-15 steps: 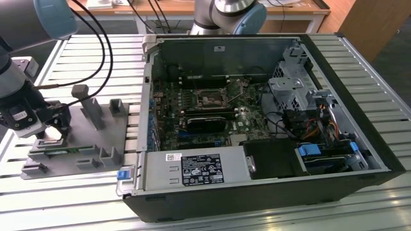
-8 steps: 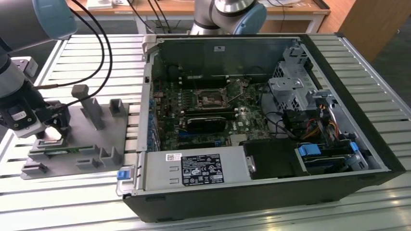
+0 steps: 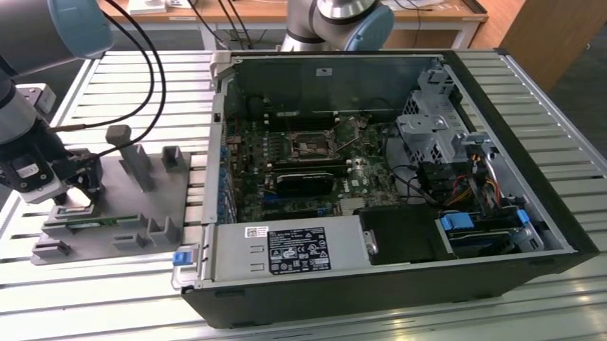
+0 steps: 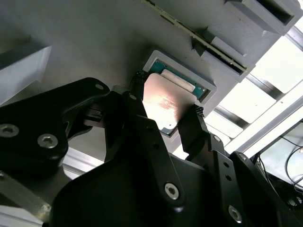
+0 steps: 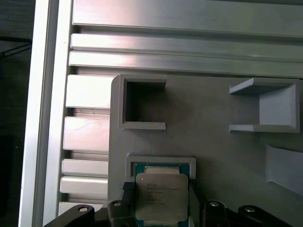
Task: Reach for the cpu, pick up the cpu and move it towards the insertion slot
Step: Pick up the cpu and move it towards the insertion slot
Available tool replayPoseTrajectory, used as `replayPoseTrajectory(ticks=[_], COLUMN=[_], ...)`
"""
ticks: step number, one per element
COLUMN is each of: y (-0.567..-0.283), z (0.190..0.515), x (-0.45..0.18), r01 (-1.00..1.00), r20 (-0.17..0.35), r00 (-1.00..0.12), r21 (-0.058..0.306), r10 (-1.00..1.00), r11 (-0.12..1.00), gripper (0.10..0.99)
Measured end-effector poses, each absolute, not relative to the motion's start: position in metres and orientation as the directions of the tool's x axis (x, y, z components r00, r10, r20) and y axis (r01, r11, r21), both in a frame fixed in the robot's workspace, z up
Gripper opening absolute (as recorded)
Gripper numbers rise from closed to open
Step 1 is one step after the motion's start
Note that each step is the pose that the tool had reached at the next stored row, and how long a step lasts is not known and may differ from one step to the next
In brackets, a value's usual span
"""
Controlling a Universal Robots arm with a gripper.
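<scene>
The cpu (image 5: 161, 198) lies flat over the square recess of the grey fixture (image 5: 213, 156), directly between the two fingertips (image 4: 138, 84). These bear on its opposite edges in both wrist views, so the gripper (image 5: 161, 189) appears clamped on it. In the exterior view the insertion slot (image 3: 308, 148) sits at frame centre, well apart from the fixture at the exterior view's left.

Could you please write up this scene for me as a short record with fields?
cpu: at its recess in the grey fixture, on the exterior view's left
gripper: shut on the cpu, fingers at two opposite edges
memory stick: in the grey fixture, beside the cpu's recess
insertion slot: on the circuit board inside the open computer case, apart from the gripper
</scene>
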State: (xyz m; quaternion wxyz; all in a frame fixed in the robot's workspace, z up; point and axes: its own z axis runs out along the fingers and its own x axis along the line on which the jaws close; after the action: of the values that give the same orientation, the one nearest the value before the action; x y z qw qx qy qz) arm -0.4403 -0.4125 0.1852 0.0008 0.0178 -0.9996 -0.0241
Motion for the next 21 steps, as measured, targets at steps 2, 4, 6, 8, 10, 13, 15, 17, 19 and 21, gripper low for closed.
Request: replayPoseTrajectory(ticks=[2,4,6,8,10,13,15,17,19,21], y=[-0.412,-0.412,-0.412,-0.412,-0.413,-0.413,-0.412,-0.413,-0.412,-0.413], z=[0.188,0.191,0.191,0.192,0.192,0.193,0.195,0.196,0.197,0.198], x=[-0.44,-0.44,-0.44,-0.44,-0.44,-0.44,-0.44,-0.44,-0.44,-0.44], r01=[-0.036,-0.035,-0.036,-0.035,-0.036,-0.035,-0.035,-0.036,-0.036,-0.036], r20=[0.001,0.001,0.001,0.001,0.001,0.001,0.001,0.001,0.001,0.001], r00=[-0.999,-0.999,-0.999,-0.999,-0.999,-0.999,-0.999,-0.999,-0.999,-0.999], r21=[0.048,0.048,0.048,0.049,0.05,0.05,0.05,0.05,0.05,0.05], r10=[-0.036,-0.036,-0.036,-0.036,-0.036,-0.036,-0.036,-0.036,-0.036,-0.036], r11=[0.998,0.998,0.998,0.998,0.998,0.998,0.998,0.998,0.998,0.998], gripper=[0.537,0.537,0.537,0.537,0.537,0.537,0.537,0.537,0.537,0.537])
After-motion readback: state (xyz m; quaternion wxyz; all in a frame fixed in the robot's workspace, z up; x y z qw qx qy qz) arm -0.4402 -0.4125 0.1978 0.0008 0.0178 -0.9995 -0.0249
